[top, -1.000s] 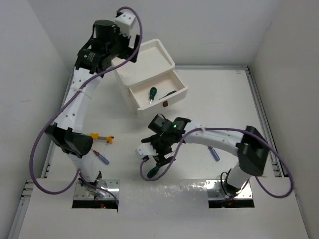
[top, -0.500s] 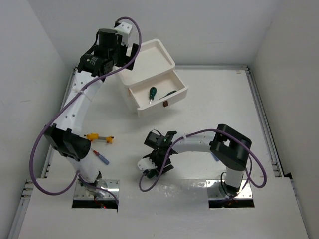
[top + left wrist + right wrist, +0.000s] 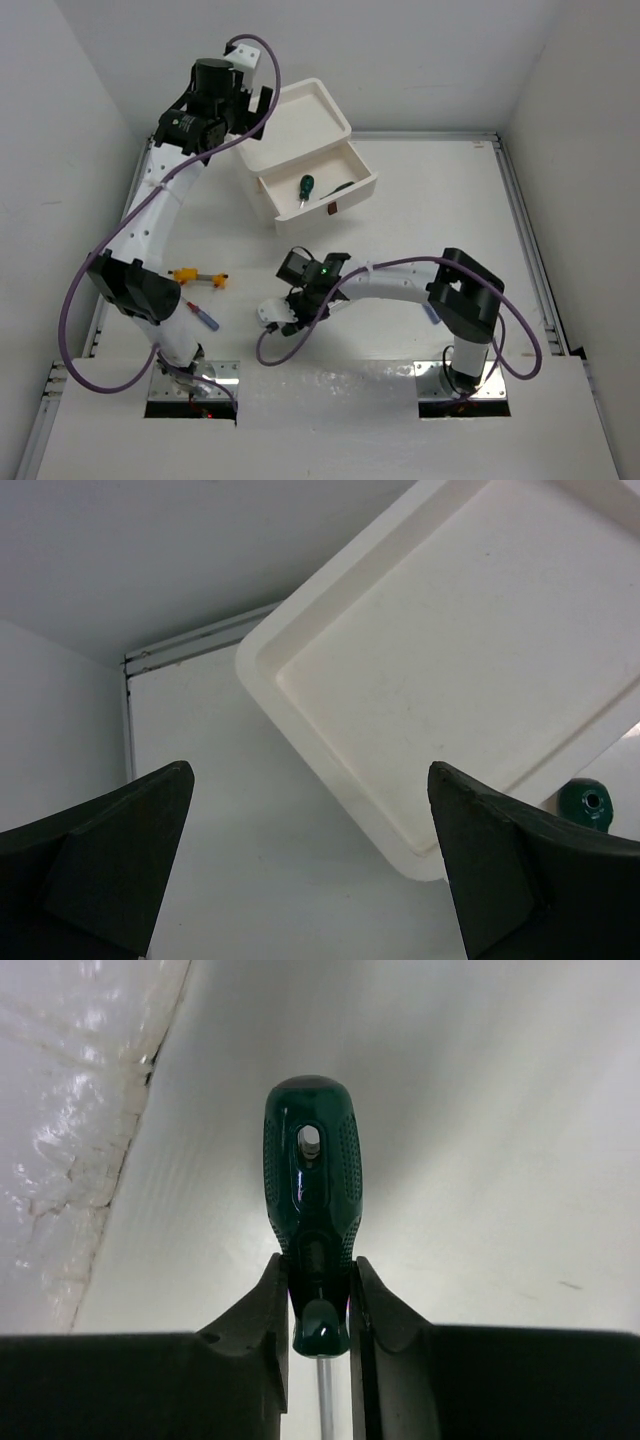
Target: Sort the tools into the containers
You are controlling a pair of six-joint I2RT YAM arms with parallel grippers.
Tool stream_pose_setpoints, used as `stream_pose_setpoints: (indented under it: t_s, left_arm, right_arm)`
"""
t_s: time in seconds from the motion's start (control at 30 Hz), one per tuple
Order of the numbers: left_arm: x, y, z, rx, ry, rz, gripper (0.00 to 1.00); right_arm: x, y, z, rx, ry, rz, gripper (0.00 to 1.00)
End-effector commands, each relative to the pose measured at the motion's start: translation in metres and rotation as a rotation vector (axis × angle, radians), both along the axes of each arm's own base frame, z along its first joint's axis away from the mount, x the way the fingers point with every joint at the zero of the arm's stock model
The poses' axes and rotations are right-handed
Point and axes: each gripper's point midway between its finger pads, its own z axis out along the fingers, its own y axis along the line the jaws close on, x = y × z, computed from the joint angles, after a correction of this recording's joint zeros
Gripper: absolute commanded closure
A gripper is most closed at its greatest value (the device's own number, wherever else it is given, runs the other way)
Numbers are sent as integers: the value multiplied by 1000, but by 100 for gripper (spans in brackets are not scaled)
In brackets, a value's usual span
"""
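Note:
In the right wrist view my right gripper [image 3: 318, 1300] is shut on the neck of a dark-green-handled screwdriver [image 3: 310, 1180], handle pointing away and thin shaft running back between the fingers. From above, that gripper [image 3: 295, 308] is low over the table in front of the arms and hides the tool. My left gripper [image 3: 250, 105] hangs open and empty beside the white drawer unit [image 3: 300, 120]; its rimmed top [image 3: 450, 630] fills the left wrist view. The top drawer [image 3: 365, 178] is pulled out, with a green screwdriver [image 3: 305, 187] and a darker one [image 3: 342, 186] inside.
A yellow-orange bar clamp and a small blue-handled screwdriver [image 3: 205, 317] lie on the table near the left arm's base. Another blue handle [image 3: 430, 312] peeks out beside the right arm's elbow. Walls close in on the left, back and right.
My right gripper has shifted left, come down over the green screwdriver and closed on its handle. The left gripper has stayed open by the unit, barely moving.

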Motion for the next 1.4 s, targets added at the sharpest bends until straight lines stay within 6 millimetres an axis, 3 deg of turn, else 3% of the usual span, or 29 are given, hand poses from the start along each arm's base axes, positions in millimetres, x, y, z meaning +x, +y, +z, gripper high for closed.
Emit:
stream_pose_setpoints:
  t_s: [0.0,0.03,0.07,0.13,0.17,0.23,0.27,0.33,0.37,0.4,0.43,0.47,0.57,0.77,0.9,1.1,1.37]
  left_arm:
    - [-6,31,45,-15,-130,98,0]
    - [-5,36,47,-12,-139,117,0]
    - [-4,42,49,-3,-146,146,0]
    - [-2,50,53,-5,-163,169,0]
    - [0,56,55,-8,-172,182,0]
    - [1,62,57,-18,-181,199,0]
    - [3,66,56,-21,-180,208,0]
    - [7,76,55,-32,-182,236,0]
    - [8,77,52,-35,-176,236,0]
    - [9,79,52,-37,-177,237,0]
    - [10,79,48,-35,-169,233,0]
    - [9,78,50,-38,-178,230,0]
    - [8,79,45,-32,-172,230,0]
    - [13,79,32,-43,-147,226,0]
    - [15,77,27,-50,-135,215,0]
    - [16,76,25,-53,-131,212,0]
    - [16,74,23,-55,-129,207,0]
  right_arm:
    - [16,34,119,194,-102,1,100]
    - [16,39,141,234,-110,3,100]
    - [18,46,178,292,-137,1,100]
    - [22,50,224,370,-192,-8,100]
    - [27,53,258,439,-254,3,100]
    - [38,53,283,484,-349,12,100]
    - [57,55,301,508,-466,15,100]
    - [83,53,317,515,-584,3,100]
    - [110,51,327,522,-638,-20,100]
    - [124,50,332,529,-645,-34,100]
    - [140,48,334,529,-644,-55,100]
    - [170,42,336,526,-637,-94,100]
    - [216,36,328,500,-649,-135,100]
    - [259,35,300,589,-548,-232,100]
    - [279,33,275,592,-506,-282,100]
    - [284,36,247,548,-459,-297,100]
    - [286,52,257,664,-408,-362,100]
